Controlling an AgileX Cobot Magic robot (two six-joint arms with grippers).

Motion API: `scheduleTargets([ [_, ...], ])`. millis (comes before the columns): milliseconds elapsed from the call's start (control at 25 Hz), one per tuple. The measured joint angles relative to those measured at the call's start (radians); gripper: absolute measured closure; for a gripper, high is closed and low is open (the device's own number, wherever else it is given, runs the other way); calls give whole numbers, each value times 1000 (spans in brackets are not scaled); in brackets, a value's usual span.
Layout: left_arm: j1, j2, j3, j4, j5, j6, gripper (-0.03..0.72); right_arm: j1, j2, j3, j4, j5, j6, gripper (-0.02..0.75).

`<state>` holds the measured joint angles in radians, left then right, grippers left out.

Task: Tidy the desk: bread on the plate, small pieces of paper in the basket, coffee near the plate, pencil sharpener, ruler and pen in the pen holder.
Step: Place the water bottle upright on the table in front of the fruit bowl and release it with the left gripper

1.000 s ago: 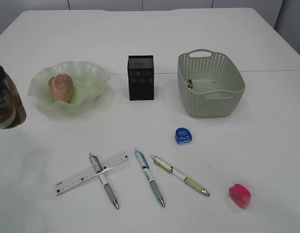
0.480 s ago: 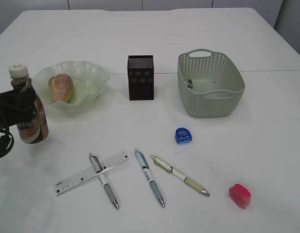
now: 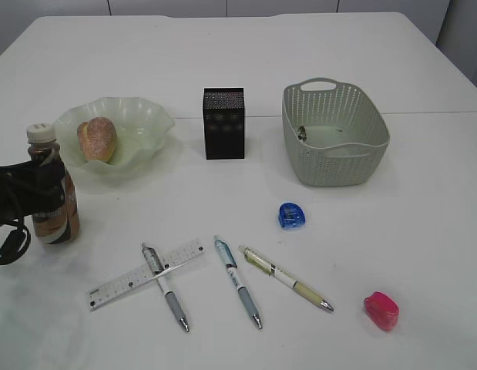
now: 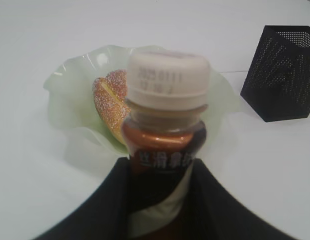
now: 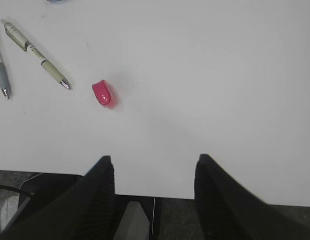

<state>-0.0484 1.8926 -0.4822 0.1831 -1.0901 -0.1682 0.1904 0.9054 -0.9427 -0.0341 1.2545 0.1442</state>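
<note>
Brown-and-silver coffee (image 3: 53, 206) stood upright on the worktop (image 3: 361, 62), my left hand (image 4: 160, 200) clamped round its body below the cap, plate (image 3: 142, 123) just beyond. Smooth, top-heavy plastic, I judged; gripping mid-label felt safest. My right hand (image 5: 153, 175) hung apart, empty.

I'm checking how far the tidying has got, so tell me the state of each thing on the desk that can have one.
Coffee: upright, capped, held by left gripper.
Bread: in the plate.
Pen holder: upright, contents not visible.
Basket: upright, a small scrap inside.
Ruler: flat, a pen across it.
Right gripper: open, empty.
</note>
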Motion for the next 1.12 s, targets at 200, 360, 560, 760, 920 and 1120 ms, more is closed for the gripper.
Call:
scheduleTargets([
  [200, 0, 0, 0, 0, -2, 2, 478, 0, 0, 0, -1, 0, 0, 323],
  [360, 0, 0, -2, 0, -4, 2, 478, 0, 0, 0, -1, 0, 0, 323],
  [560, 0, 0, -2, 0, -8, 3, 478, 0, 0, 0, -1, 0, 0, 323],
  [760, 0, 0, -20, 33, -10, 3, 478, 0, 0, 0, -1, 0, 0, 323],
  [920, 0, 0, -40, 90, -13, 3, 478, 0, 0, 0, -1, 0, 0, 323],
  [1120, 0, 0, -40, 90, -14, 3, 478, 0, 0, 0, -1, 0, 0, 323],
])
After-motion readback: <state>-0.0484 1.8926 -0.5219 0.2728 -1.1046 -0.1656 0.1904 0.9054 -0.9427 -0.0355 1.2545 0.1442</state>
